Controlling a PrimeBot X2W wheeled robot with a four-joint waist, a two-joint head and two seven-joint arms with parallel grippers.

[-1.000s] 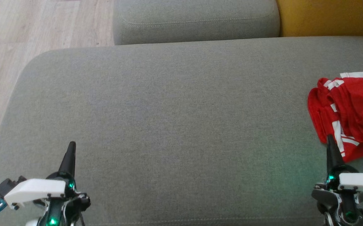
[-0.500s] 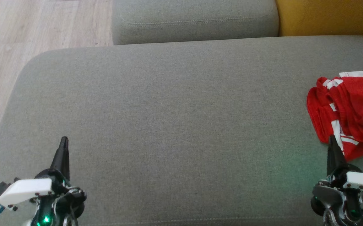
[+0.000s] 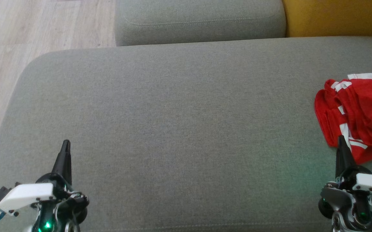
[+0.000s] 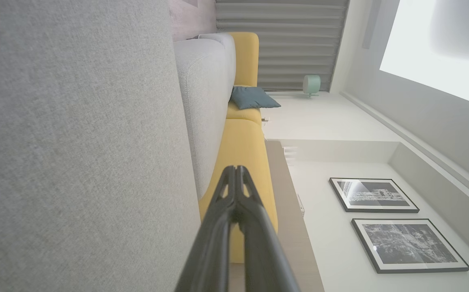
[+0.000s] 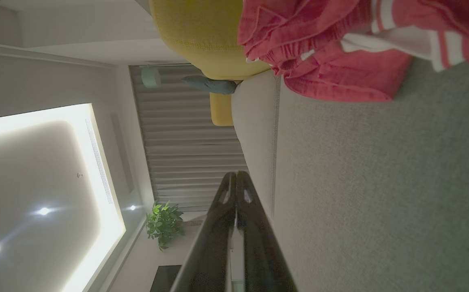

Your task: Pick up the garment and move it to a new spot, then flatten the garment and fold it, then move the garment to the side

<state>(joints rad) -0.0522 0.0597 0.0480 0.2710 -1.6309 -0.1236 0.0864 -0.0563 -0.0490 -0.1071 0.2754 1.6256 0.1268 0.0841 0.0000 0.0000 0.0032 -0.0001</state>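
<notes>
Left gripper [image 3: 65, 145]: low at the near left over the grey seat cushion [image 3: 186, 112]; its two dark fingers are pressed together with nothing between them.
Right gripper [image 3: 341, 139]: low at the near right; its fingers are likewise together and hold nothing.
Garment [image 3: 363, 112]: red with white stripes, crumpled in a heap at the seat's right edge, well apart from the left gripper.
Garment to right fingers: in the head view the right tip meets the heap's near hem; in the right wrist view the cloth lies ahead and to one side, bare seat between.
Beyond: grey back cushion [image 3: 199, 19], yellow cushion [image 3: 334, 16], wooden floor [image 3: 28, 32].
</notes>
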